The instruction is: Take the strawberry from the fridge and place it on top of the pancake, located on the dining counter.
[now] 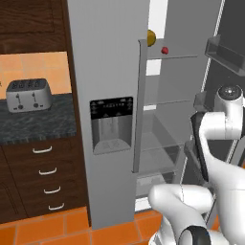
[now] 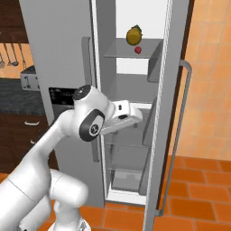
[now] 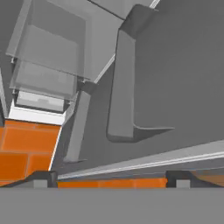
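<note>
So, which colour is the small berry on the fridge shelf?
Red; the strawberry shows best in the right base view.

Two base views flanking the open fridge [image 1: 110, 72] interior; hand view close, angled down its lower shelves.

Fridge [image 1: 103, 72]: matt grey steel. Toaster [image 1: 27, 94]: shiny metal. Worktop [image 1: 38, 125]: dark speckled stone. Drawers [image 1: 45, 177]: dark wood. Floor [image 2: 198, 198]: glossy orange tile.

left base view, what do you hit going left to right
toaster → water dispenser on the shut fridge door → yellow-brown fruit → strawberry → robot arm
</note>
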Controlling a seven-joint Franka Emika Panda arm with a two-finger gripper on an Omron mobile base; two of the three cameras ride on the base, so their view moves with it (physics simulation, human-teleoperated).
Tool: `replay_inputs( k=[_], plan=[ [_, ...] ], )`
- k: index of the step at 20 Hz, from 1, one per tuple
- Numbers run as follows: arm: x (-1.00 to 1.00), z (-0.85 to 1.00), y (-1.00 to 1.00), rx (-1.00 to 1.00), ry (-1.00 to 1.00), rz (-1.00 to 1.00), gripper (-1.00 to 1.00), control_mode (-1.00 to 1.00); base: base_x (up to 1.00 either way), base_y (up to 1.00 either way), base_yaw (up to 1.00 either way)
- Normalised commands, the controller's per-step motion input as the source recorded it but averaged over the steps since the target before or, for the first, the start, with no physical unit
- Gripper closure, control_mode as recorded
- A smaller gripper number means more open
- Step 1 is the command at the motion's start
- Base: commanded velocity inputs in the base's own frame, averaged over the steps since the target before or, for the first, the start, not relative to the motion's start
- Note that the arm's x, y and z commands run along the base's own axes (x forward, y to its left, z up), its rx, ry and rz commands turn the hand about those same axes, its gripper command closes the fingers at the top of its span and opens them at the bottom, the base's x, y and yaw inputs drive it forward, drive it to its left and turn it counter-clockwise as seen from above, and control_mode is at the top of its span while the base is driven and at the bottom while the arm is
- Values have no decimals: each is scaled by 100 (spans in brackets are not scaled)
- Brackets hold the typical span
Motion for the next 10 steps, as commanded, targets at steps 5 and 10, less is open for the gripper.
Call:
replay_inputs(
  k=[5,10],
  plan=[
    [100,-45,-13,-19,33,-12,-100,-100,0,0,0],
    [100,-42,-28,-4,12,-2,-100,-100,0,0,0]
  ],
)
